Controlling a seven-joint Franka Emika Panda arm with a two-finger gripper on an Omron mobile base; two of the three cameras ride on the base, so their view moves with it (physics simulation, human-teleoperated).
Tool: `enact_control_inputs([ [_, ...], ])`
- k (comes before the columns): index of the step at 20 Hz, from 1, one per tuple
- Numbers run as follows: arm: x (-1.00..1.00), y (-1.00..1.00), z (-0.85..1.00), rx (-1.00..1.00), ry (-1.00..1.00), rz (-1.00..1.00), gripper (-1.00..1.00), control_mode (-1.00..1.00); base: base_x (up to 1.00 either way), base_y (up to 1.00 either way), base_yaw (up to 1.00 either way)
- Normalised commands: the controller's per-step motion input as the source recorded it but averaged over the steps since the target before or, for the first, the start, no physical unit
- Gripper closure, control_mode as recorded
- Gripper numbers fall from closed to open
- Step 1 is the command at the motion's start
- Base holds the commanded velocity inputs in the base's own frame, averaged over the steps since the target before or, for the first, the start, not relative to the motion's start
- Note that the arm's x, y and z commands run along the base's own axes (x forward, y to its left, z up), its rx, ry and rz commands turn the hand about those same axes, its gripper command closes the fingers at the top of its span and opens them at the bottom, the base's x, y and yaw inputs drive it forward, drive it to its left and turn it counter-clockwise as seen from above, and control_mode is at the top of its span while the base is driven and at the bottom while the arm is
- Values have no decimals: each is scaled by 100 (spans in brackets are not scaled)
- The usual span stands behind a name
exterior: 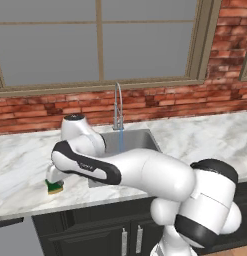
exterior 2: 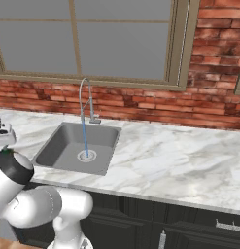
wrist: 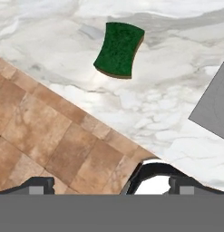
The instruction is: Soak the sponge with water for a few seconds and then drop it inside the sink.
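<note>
While water (exterior 2: 85, 138) runs into the sink (exterior 2: 60, 148), the hand (wrist: 111, 183) hangs wide open and empty near the sponge (wrist: 119, 50) on the counter (wrist: 168, 104).

Arm extends from the base at lower right of the left base view, forearm reaching left and low, wrist bent downward. Tool (wrist: 111, 183) points down; its two dark fingertips (wrist: 38, 185) stand well apart, jaws wide, nothing between them.
</note>
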Motion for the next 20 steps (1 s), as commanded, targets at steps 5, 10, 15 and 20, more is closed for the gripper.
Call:
enact_control_inputs([
  [5, 18, 18, -17, 0, 0, 0, -100, -100, 0, 0, 0],
  [10, 21, 13, -16, 0, 0, 0, -100, -100, 0, 0, 0],
  [15, 23, 8, -14, 0, 0, -1, -100, -100, 0, 0, 0],
  [20, 21, 10, -11, 0, 0, -2, -100, -100, 0, 0, 0],
])
